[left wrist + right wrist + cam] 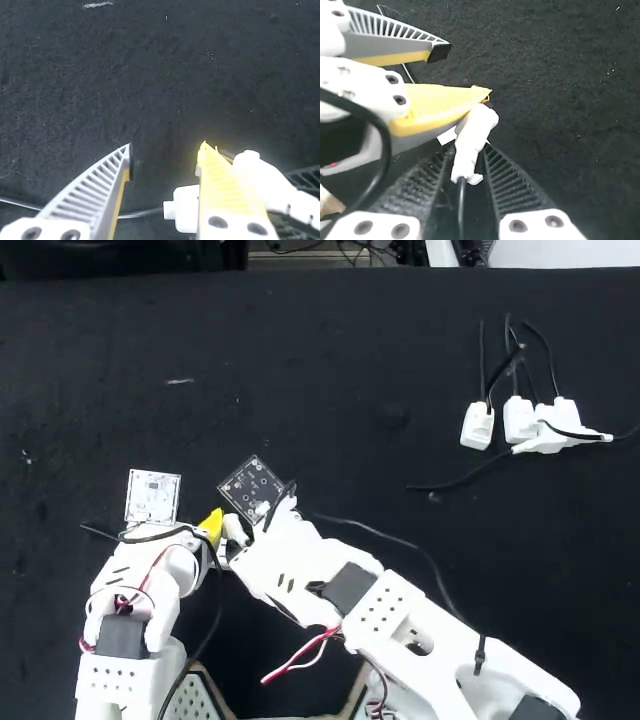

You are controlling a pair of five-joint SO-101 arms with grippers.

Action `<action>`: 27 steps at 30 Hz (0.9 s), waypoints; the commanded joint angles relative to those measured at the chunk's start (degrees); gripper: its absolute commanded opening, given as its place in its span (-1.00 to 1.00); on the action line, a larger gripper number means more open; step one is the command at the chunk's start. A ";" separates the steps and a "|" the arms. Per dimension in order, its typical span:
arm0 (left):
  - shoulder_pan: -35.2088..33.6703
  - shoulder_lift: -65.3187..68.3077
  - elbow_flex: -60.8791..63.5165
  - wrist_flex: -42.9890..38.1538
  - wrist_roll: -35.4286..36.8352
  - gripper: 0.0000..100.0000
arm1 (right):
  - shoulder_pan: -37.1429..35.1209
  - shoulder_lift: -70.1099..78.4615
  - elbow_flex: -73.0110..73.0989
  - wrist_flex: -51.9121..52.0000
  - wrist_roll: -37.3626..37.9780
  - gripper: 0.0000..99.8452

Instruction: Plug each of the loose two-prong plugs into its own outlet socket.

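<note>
Right gripper (470,152) was clamped on the plug (474,131), with both black fingers (512,182) pressed against its sides and the plug body sticking out past their tips. Plug was white, small and elongated, with a rounded front end. Its black cord (461,200) ran from the rear back between the fingers. Prongs couldn't be made out.

Left gripper (165,147) sat right alongside, spread wide with nothing pinched between its fingers. It had one grey finger (105,187) and one yellow finger (220,182). The yellow tip touched the plug's front end, and the plug lay along that finger's outer side.

Both grippers met at the near left of the black table (330,350), just ahead of the arm bases, and the plug was there with them.

A white square board (152,496) sat just beyond the left gripper. A black square board (250,485) sat just beyond the right one, and its small white markings were too small to read.

At the far right, well apart from the grippers, was a cluster of white blocks (520,420) with black cables (455,480) trailing off it. Couldn't tell which of them were plugs and which were sockets.
</note>
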 commanded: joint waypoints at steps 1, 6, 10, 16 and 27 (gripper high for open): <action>1.19 -0.09 -0.66 -0.79 -0.53 -0.55 | -0.62 -0.04 -4.26 0.09 0.09 -0.91; 1.36 -0.09 -0.66 -0.79 -0.53 -0.55 | -0.62 -0.13 -4.70 0.09 -2.46 -0.81; 1.54 -0.09 -0.66 -0.79 -0.53 -0.55 | -0.53 -0.13 -4.70 0.00 -2.46 -0.91; 1.36 -0.09 -0.66 -0.79 -0.53 -0.55 | 0.79 -0.13 -2.77 -3.69 -2.11 -0.98; -13.49 -0.18 -4.97 -1.32 1.76 -0.55 | -0.35 0.40 -0.31 -2.11 -0.88 -0.64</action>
